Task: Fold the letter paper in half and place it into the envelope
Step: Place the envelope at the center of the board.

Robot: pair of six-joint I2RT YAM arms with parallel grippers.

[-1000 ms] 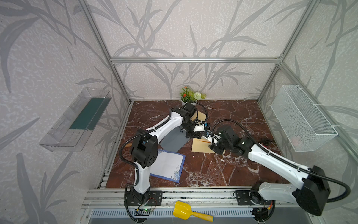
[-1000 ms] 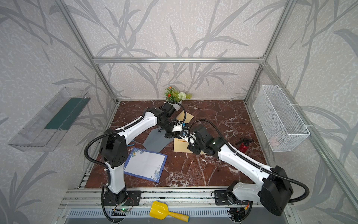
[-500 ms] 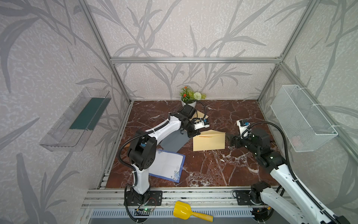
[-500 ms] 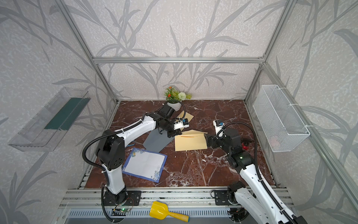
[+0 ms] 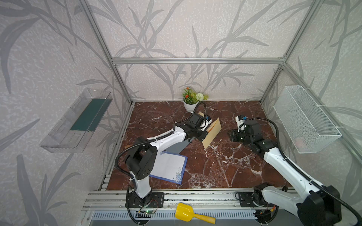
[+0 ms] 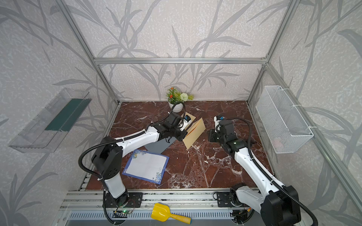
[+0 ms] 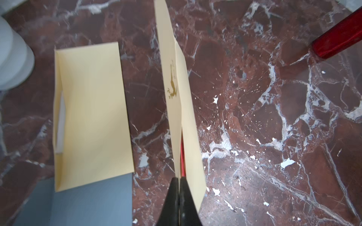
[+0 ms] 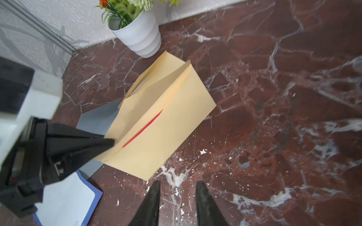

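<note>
Left fingers (image 7: 173, 195) clamped on envelope (image 5: 213, 132) edge, holding it tilted up from the desk (image 5: 225, 166). Right fingers (image 8: 154, 197) parted, empty, near it. Letter paper (image 5: 168, 166) flat, unfolded, by left arm's base: well apart from both, nearer the left.

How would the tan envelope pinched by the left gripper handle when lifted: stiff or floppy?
Probably fairly stiff: the envelope shows flat faces though the left gripper pinches only one edge. Likely light, being thin paper. Its flap gapes open, so a push may flex it.
</note>
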